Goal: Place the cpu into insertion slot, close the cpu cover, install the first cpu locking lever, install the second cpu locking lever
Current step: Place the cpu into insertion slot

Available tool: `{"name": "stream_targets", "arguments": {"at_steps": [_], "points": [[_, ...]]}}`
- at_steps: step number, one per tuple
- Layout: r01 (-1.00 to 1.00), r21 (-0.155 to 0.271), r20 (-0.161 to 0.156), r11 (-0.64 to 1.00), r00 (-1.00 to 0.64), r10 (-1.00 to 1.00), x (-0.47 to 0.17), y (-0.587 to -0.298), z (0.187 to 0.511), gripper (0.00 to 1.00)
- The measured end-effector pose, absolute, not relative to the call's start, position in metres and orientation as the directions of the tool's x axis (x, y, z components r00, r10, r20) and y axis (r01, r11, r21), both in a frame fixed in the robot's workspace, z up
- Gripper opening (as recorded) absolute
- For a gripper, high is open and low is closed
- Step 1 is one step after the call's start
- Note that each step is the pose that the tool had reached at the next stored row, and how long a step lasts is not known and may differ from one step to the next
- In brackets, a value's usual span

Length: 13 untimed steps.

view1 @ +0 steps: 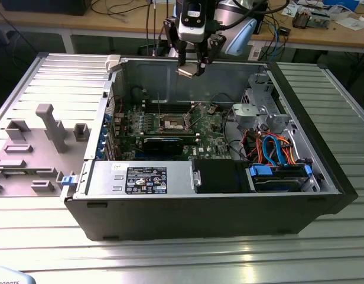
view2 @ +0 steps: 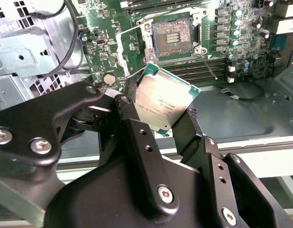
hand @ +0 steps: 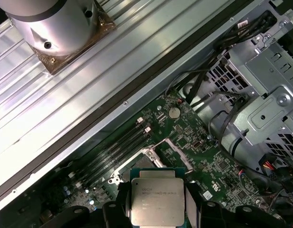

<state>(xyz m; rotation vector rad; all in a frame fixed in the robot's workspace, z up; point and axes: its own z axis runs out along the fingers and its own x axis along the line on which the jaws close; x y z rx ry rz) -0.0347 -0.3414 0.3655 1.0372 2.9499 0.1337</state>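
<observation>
Fixture tray: a pale grey moulded plastic fixture tray (view1: pixel 34 148) with upright posts lies at the exterior view's left, just beside the case.
Table: a ribbed silver metal table (view1: pixel 170 260) carries both the tray and the case.
Case: a black, open-sided computer case (view1: pixel 200 222) lies flat in the middle, with its inside facing up.
Power supply: a long silver power supply box (view1: pixel 140 177) with a black label runs along the near wall, left of centre.
Motherboard: a green motherboard (view1: pixel 129 127) covers the floor of the case in its left half, towards the far wall.
Black card: a long black rectangular card (view1: pixel 164 145) stands on the board, just nearer than the socket.
Insertion slot: the square insertion slot (view2: pixel 172 40) sits near the middle of the board with its contact field bare and nothing seated in it.
Cpu cover: the thin silvery cpu cover (view2: pixel 119 47) is tipped up off the slot, just beside it.
Gripper: the black two-fingered gripper (view1: pixel 194 68) hangs above the case's far wall, well above the slot.
Fingers: the two black fingers (view2: pixel 137 137) pinch the chip by opposite edges.
Cpu: the cpu (view2: pixel 163 102), a small flat square chip with a dull silver-grey metal top, is held in the air between the fingers, tilted, apart from the slot; in the first wrist view the cpu (hand: pixel 157 202) hides part of the socket behind it.
Drive cage: a perforated silver metal drive cage (view1: pixel 262 112) stands in the far right part of the case.
Cables: a bundle of blue and orange cables (view1: pixel 276 151) loops at the right, nearer than the cage.
</observation>
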Motion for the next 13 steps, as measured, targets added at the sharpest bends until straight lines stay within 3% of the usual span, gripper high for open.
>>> {"name": "stream_targets", "arguments": {"at_steps": [13], "points": [[0.625,0.084,0.017,0.776,-0.780,0.626,-0.0408,-0.3414,0.3656,0.54]]}}
